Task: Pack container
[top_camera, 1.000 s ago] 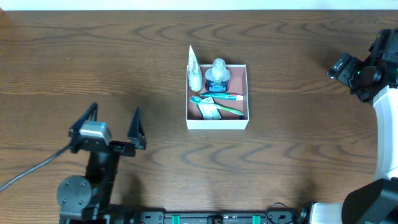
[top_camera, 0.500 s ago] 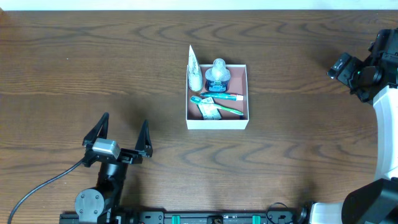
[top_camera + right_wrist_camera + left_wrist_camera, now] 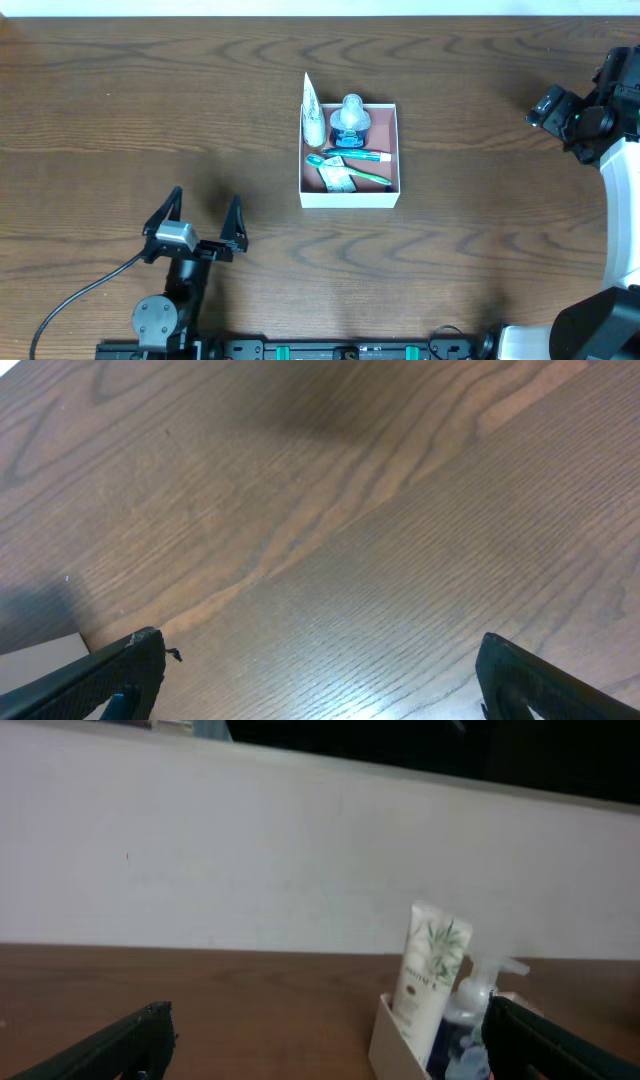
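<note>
Overhead: one container, one tube, one bottle.

**A robot test bench in a lab**

The setting reads as a robotics lab rather than a home. 2 robot arms, the left arm and the right arm, stand at the near edge of a wood-grain table, along a black mounting rail with green fittings. A loose black cable trails from the left arm. Behind the table, the left wrist view shows a plain white wall.
</note>
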